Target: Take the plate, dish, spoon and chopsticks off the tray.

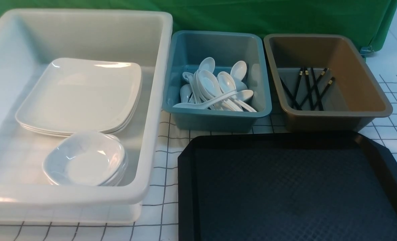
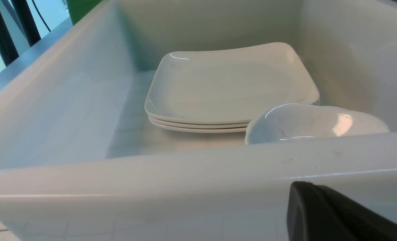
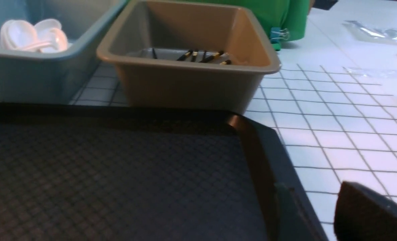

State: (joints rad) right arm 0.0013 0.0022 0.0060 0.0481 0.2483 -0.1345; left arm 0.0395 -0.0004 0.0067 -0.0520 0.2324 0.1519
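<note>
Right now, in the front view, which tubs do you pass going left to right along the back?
Big white plastic tub holding plates, then small teal plastic tub full of white spoons, then brown plastic tub with black chopsticks.

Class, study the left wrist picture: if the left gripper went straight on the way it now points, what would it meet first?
Most likely the near wall of the white tub, which fills the view just ahead of the left gripper; depth is uncertain.
</note>
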